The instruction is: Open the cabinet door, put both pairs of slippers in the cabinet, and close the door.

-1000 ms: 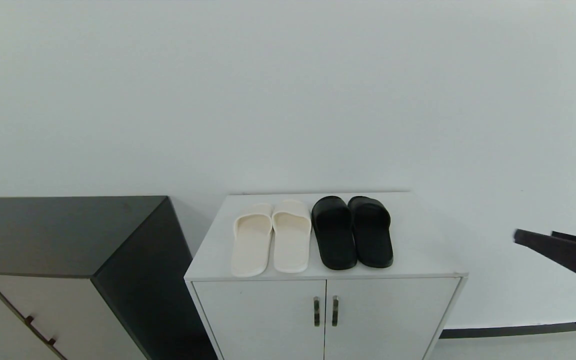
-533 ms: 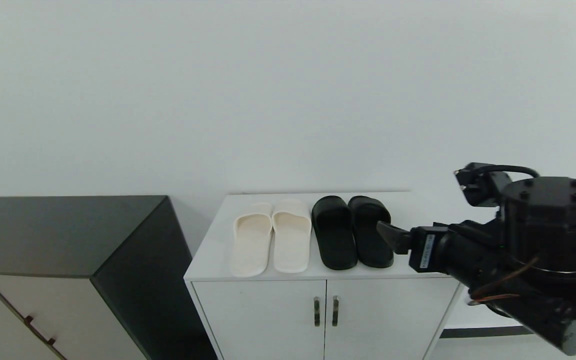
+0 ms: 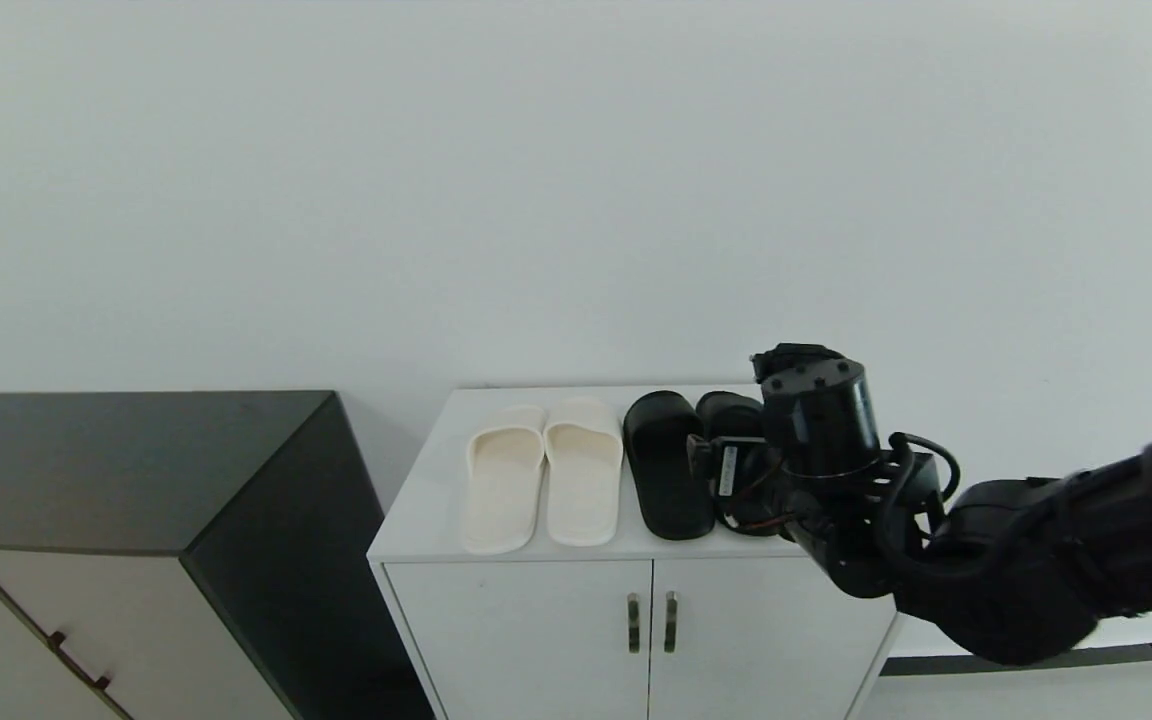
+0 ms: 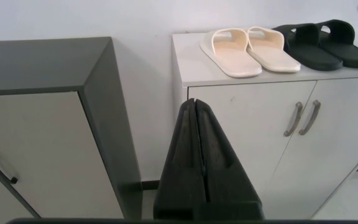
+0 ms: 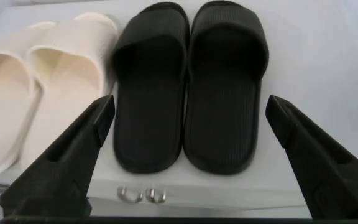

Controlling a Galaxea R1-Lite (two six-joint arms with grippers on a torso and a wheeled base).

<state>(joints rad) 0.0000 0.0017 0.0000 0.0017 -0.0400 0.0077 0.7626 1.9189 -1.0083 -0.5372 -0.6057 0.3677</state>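
Behind right arm [image 3: 821, 420], black slipper [image 3: 729, 408] half-hidden.

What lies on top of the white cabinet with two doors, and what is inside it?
On the white two-door cabinet lie a pair of cream slippers and, beside it, a pair of black slippers. Both doors are shut, so the inside is hidden.

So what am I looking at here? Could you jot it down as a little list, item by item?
Cabinet: white, both doors shut, handles in the middle
White slippers: a pair on the cabinet top, left part
Black slippers: a pair right beside them, on the right
Right gripper: open, poised over the black pair
Left gripper: shut, holding nothing, low in front of the cabinet
Neighbour: dark-topped cabinet on the left
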